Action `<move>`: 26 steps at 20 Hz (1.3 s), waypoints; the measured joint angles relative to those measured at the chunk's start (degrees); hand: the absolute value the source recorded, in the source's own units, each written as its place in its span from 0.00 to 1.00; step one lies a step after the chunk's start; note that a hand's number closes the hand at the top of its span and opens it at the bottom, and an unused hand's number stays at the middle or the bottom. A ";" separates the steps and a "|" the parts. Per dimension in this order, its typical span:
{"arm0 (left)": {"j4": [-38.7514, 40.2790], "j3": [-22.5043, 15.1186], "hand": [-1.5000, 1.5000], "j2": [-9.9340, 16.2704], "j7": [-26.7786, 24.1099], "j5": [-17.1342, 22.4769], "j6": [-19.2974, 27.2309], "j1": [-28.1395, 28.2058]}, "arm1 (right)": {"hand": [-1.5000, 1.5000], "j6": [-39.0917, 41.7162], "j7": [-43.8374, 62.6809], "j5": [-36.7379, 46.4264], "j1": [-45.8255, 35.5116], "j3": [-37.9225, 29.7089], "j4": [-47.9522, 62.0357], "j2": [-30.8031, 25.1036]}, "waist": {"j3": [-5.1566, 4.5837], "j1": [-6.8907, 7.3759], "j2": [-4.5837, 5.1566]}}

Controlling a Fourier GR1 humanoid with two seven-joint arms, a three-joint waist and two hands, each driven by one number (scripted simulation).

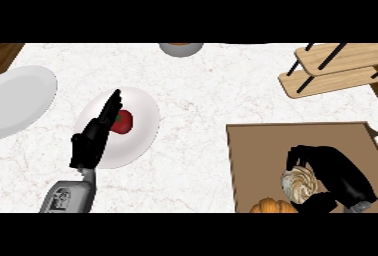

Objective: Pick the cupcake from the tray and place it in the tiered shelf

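Note:
The cupcake (301, 185), with swirled cream frosting, sits low on the brown tray (258, 150) at the lower right. My right hand (336, 177) is curled round it from the right, fingers arching over its top and thumb below. The wooden tiered shelf (332, 70) stands at the upper right, with black posts between its boards. My left hand (96, 135) rests open, fingers straight and pointing up, over a white plate (144, 112) at the left.
A red fruit (122, 121) lies on the white plate beside my left hand. A second, larger plate (22, 97) reaches in from the left edge. An orange pumpkin-like item (272, 206) sits at the tray's bottom edge. A bowl (181, 48) peeks in at the top.

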 measured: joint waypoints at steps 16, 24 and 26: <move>-1.14 -0.03 0.50 -0.27 0.22 -0.20 0.05 0.98 | 1.00 3.84 15.73 -21.97 -1.95 -11.18 -29.14 12.00 | 0.00 -0.15 -0.05; -0.01 -0.01 0.50 -0.85 0.37 -0.37 0.34 -0.54 | 1.00 4.30 27.61 -25.15 -15.98 -21.55 -30.26 5.90 | 0.00 -0.01 -0.04; -0.23 -0.11 0.50 -0.86 0.28 -0.52 0.37 -0.33 | 1.00 4.07 30.52 -26.23 -19.83 -24.15 -30.23 4.02 | -0.01 0.03 -0.06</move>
